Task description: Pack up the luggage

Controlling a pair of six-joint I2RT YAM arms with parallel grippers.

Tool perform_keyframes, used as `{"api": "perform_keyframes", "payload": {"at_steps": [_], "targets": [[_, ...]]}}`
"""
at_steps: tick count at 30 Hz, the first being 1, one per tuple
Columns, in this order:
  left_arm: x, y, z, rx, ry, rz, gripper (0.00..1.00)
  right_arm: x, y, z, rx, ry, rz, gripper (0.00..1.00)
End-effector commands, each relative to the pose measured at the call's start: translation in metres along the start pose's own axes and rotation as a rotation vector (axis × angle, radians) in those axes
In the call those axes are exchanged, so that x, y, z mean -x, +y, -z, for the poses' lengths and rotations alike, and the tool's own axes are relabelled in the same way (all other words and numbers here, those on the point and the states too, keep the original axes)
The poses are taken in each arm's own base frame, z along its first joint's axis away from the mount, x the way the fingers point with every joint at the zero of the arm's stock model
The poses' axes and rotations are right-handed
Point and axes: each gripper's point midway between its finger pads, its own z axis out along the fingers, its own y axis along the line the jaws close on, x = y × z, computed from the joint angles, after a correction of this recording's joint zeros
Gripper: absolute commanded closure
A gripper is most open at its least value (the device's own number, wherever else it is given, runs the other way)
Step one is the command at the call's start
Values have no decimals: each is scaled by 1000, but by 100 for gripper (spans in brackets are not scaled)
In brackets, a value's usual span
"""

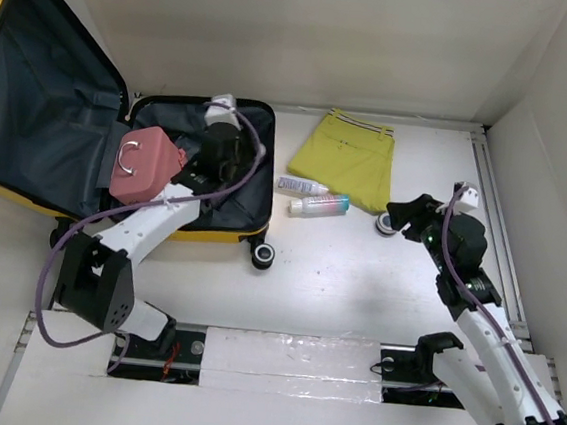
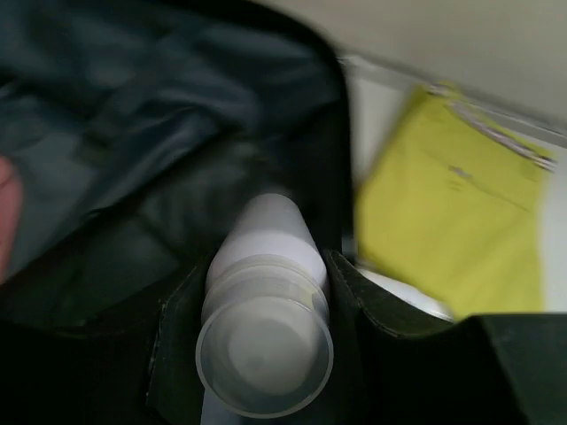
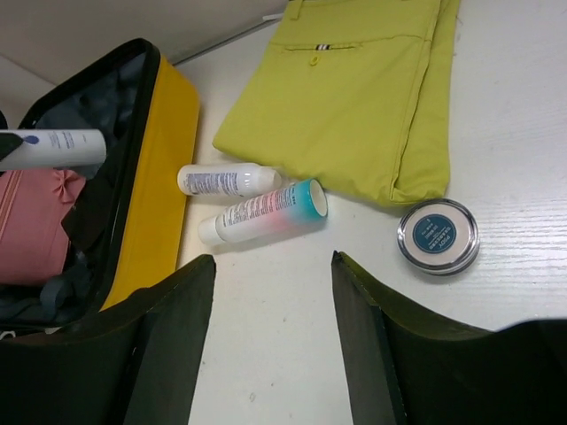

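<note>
The luggage (image 1: 223,232) lies open at the left, a yellow shell with dark grey lining, its lid (image 1: 44,89) leaning back. My left gripper (image 1: 221,131) hangs over the open half, shut on a white bottle (image 2: 266,301) whose clear cap faces the left wrist camera; both fingers (image 2: 177,328) press its sides. The right wrist view shows that bottle (image 3: 53,149) over the luggage's dark inside. My right gripper (image 3: 273,266) stands open over bare table, nothing between its fingers, beside a round tin (image 3: 438,235).
A small pink case (image 1: 147,164) rests inside the luggage. A folded yellow-green garment (image 1: 349,159) lies at the back centre, with a white bottle (image 3: 226,180) and a pink-and-teal tube (image 3: 266,211) in front of it. A white wall rises on the right.
</note>
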Motion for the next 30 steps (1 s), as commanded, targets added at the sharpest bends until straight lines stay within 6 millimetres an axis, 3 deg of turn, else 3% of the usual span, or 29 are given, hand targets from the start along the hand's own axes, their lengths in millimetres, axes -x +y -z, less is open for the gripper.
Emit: {"api": "perform_keyframes", "payload": {"at_steps": [1, 6, 8, 11, 13, 14, 17, 20, 23, 25, 27, 28, 29, 30], "targets": [[-16, 58, -16, 182, 20, 107, 78, 16, 14, -2, 66, -54, 14, 39], [-31, 93, -40, 291, 47, 145, 78, 7, 12, -8, 64, -32, 15, 39], [-37, 103, -39, 351, 50, 168, 61, 0, 11, -10, 63, -11, 15, 39], [-30, 113, -22, 388, -4, 194, 21, -2, 14, -11, 71, -7, 17, 39], [-17, 113, -13, 383, -60, 209, 21, -2, 14, -11, 71, -6, 17, 39], [0, 112, -4, 387, -111, 231, 21, -4, 12, -13, 66, 1, 16, 39], [15, 108, 10, 369, -142, 245, 22, -6, 13, -14, 68, 2, 27, 39], [13, 105, 24, 375, -151, 262, 24, -6, 13, -14, 67, 2, 27, 39], [11, 100, 59, 348, -191, 301, 24, -5, 17, -13, 80, -1, 29, 39], [13, 96, 70, 295, -205, 292, 22, -5, 17, -13, 80, -1, 29, 39], [19, 79, 72, 211, -202, 272, 27, -5, 17, -13, 80, -1, 29, 39], [17, 57, 67, 126, -152, 217, 28, -5, 17, -13, 80, -1, 29, 42], [16, 40, 63, 89, -133, 182, 28, -7, 14, -15, 67, 3, 28, 47], [10, 21, 59, 55, -98, 129, 30, -7, 14, -15, 67, 3, 28, 59]]}}
